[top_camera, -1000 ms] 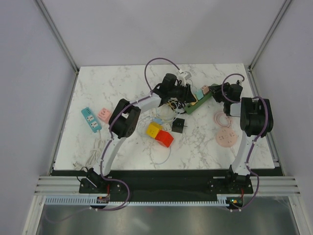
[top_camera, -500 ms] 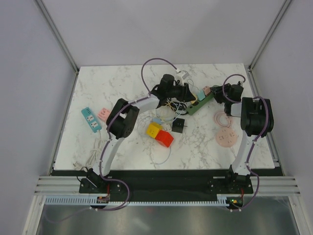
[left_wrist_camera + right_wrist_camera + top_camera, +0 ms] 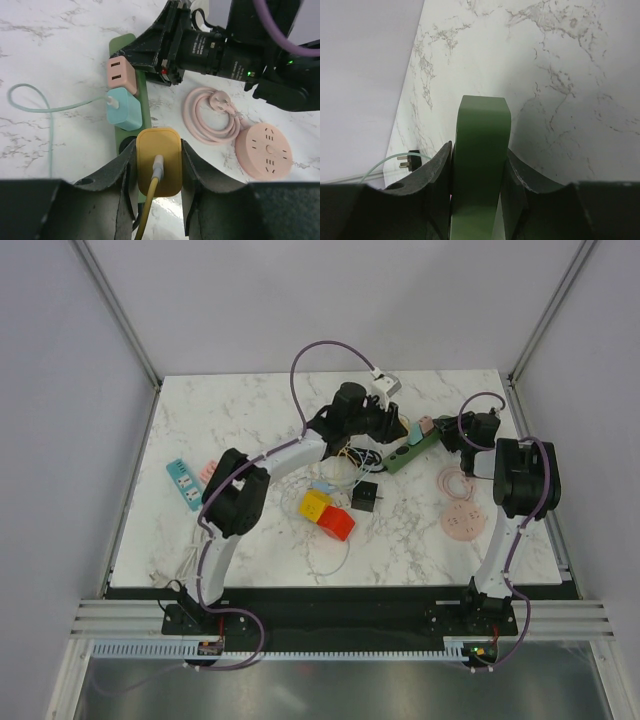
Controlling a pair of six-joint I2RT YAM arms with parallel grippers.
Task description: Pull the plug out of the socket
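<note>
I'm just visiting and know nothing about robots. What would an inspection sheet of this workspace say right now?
Surface: white marble table, no damage seen.
Job's things: yellow plug over green power strip; whether it is seated, cannot tell.
Clutter: pink round socket, blue power strip, yellow cube, red cube, black cube.
Grippers: left gripper shut on yellow plug; right gripper shut on green power strip's end.
Cables: yellow cord from the plug; teal cable from teal charger; purple arm cable.
Surroundings: grey walls, metal frame posts.
</note>
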